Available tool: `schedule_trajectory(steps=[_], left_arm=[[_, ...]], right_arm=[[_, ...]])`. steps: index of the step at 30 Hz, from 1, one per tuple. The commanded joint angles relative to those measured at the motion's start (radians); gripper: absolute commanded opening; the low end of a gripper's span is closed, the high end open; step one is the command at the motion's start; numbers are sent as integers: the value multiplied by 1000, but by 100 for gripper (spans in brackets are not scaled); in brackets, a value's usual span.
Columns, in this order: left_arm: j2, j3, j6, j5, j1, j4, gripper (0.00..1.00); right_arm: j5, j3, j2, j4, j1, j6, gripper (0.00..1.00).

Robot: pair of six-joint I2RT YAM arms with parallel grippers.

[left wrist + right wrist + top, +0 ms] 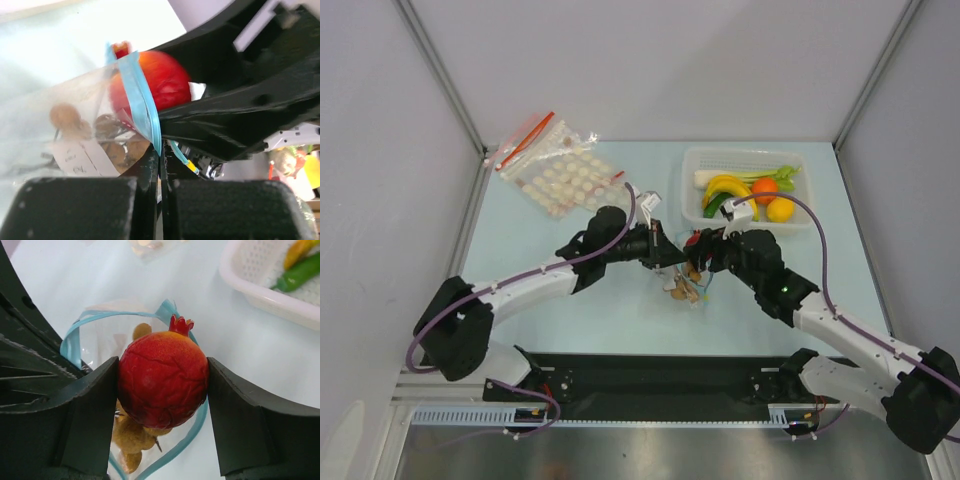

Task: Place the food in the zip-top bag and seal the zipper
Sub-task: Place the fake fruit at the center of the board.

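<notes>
The red fruit (162, 390) is round, smooth-skinned and firm-looking, with a small brittle crown on top. It probably carries some weight and could roll or squirt out of a loose pinch, so the hold belongs across its widest part. That is where the right end effector (163, 371) clamps it, one finger on each flank, right at the mouth of the zip-top bag (75, 125).

The tan-brown fruits (132, 440) already lie inside the bag. They look light, and their thin stems look apt to snag. The bag itself is thin, limp and slippery film. Only the zipper (75, 335), the stiffer teal strip, offers a reliable grip. The left end effector (160, 160) is closed on that strip near one end, holding the mouth up in an open loop.

Whether the bag's bottom rests on the counter (570, 310) or hangs just clear of it is hard to tell.

A white basket (690, 165) of other produce stands well apart.
</notes>
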Motion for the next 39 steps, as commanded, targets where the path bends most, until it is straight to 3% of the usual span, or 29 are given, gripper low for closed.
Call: schedule_trajectory(steps=[1,5,11,13,21,29,39], left_arm=[[49,-56,-147,40,-4,340,0],[141,-85,-243,36,-27,562,1],[345,-127,-480,78,-33,937,0],[389,-127,-537,102,-18,986,0],[345,-131,-513,123,7,929,0],[313,-124,-498,160,26,862,0],[287,-105,-484,200,31,810,0]], right_arm=[[108,105,-70,-160,-2,30,21],[196,117,-140,-289,8,27,20],[239,114,-173,-320,18,25,20],[239,115,-168,-324,22,27,19],[221,74,-191,-302,48,36,18],[86,19,-156,-196,-2,66,18],[-330,-118,-239,43,-202,172,20]])
